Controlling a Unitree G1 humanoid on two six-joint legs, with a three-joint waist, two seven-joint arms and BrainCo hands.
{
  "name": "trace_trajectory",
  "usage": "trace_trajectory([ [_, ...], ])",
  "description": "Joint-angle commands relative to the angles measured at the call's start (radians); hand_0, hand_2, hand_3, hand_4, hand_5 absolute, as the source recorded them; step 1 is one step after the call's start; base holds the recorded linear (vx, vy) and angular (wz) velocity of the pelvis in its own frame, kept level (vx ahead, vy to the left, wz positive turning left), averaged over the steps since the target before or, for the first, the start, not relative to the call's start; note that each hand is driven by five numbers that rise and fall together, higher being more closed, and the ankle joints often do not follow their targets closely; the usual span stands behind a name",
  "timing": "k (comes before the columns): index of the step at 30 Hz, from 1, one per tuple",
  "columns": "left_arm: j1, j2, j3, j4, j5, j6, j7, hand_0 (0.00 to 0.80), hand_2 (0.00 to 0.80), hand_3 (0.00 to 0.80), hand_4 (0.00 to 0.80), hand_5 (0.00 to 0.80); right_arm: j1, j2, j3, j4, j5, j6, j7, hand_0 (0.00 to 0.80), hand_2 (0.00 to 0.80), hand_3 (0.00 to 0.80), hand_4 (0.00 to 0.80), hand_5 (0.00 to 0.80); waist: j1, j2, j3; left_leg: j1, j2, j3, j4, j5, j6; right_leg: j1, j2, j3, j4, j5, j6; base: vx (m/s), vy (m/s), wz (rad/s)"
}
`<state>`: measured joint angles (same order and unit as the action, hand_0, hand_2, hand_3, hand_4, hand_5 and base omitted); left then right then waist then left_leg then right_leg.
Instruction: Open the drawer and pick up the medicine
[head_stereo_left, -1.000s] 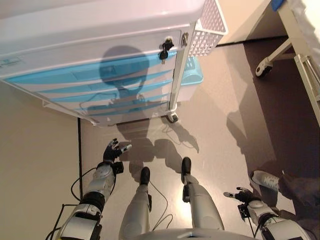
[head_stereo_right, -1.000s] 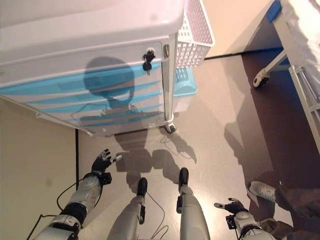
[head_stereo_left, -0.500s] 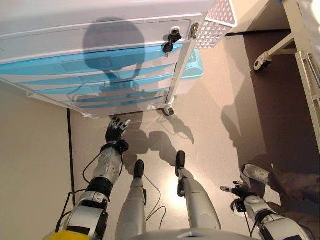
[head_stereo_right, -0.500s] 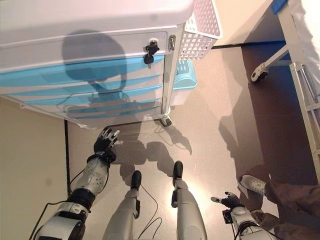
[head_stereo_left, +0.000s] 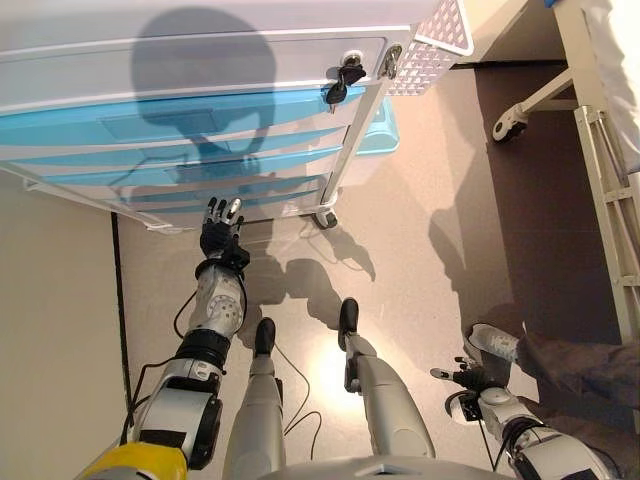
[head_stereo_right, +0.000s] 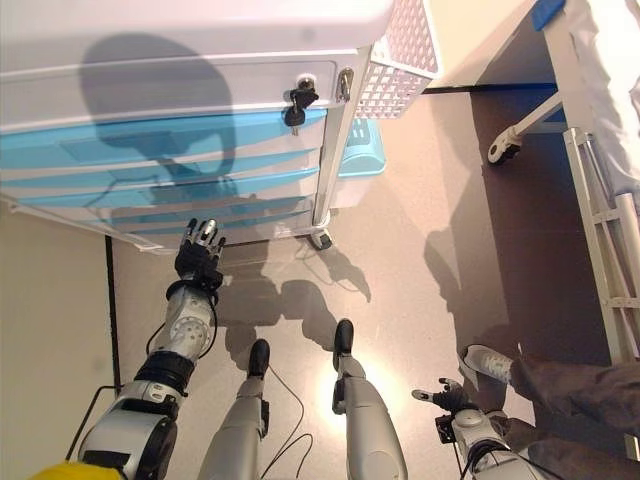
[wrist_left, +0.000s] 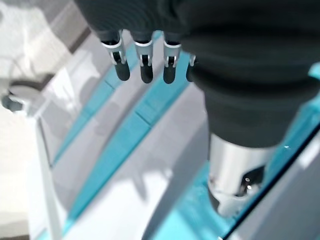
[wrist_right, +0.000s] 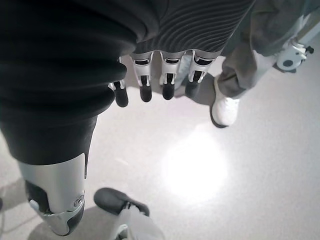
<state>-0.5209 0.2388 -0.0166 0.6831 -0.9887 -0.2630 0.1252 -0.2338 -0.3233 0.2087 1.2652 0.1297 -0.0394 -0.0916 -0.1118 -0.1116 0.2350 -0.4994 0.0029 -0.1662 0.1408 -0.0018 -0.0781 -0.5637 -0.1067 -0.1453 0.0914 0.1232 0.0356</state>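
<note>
My left hand (head_stereo_left: 221, 228) has climbed over the past second from low above the floor (head_stereo_left: 420, 200) to the foot of the drawer cabinet (head_stereo_left: 180, 110), fingers straight and relaxed, holding nothing; its tips now sit close to the lowest of the blue drawer fronts (head_stereo_left: 210, 185), though I cannot tell from the head views whether they touch. The wrist view shows the dark fingertips (wrist_left: 145, 72) hanging just ahead of the blue and white bands, with a gap apparent. The head camera has also shifted, so the cabinet sits differently in view. My right hand (head_stereo_left: 462, 378) idles low at my side over the floor, fingers loosely extended and empty, near a person's white shoe (head_stereo_left: 492, 342). A bunch of keys (head_stereo_left: 340, 82) hangs from the lock at the cabinet's upper corner, and a white mesh basket (head_stereo_left: 430, 45) is hung on its side. Every drawer appears shut, and the medicine is not visible in any view; I judge it lies inside one of them. I read this as the close of the reach: the next job is to hook the fingers on a drawer edge and pull, and a slip off the smooth front is the likely risk.
</note>
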Motion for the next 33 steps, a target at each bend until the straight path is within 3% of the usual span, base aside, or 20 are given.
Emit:
trace_trajectory([
  [1, -0.055, 0.049, 0.053, -0.049, -0.059, -0.063, -0.022, 0.000, 0.000, 0.000, 0.000, 0.000, 0.014, -0.015, 0.042, -0.003, 0.031, -0.014, -0.007, 0.000, 0.000, 0.000, 0.000, 0.000, 0.012, -0.019, -0.015, -0.051, -0.025, -0.001, -0.030, 0.060, 0.044, 0.007, 0.011, -0.004, 0.038, -0.058, 0.069, 0.000, 0.000, 0.00],
  [33, -0.106, 0.125, 0.116, -0.117, -0.200, -0.107, -0.116, 0.000, 0.000, 0.000, 0.000, 0.000, 0.023, -0.011, 0.062, -0.005, 0.016, -0.031, 0.025, 0.000, 0.000, 0.000, 0.000, 0.000, 0.014, -0.081, -0.020, -0.052, -0.018, -0.009, -0.039, 0.060, 0.041, 0.010, 0.023, -0.004, 0.018, -0.033, 0.071, 0.000, 0.000, 0.00],
])
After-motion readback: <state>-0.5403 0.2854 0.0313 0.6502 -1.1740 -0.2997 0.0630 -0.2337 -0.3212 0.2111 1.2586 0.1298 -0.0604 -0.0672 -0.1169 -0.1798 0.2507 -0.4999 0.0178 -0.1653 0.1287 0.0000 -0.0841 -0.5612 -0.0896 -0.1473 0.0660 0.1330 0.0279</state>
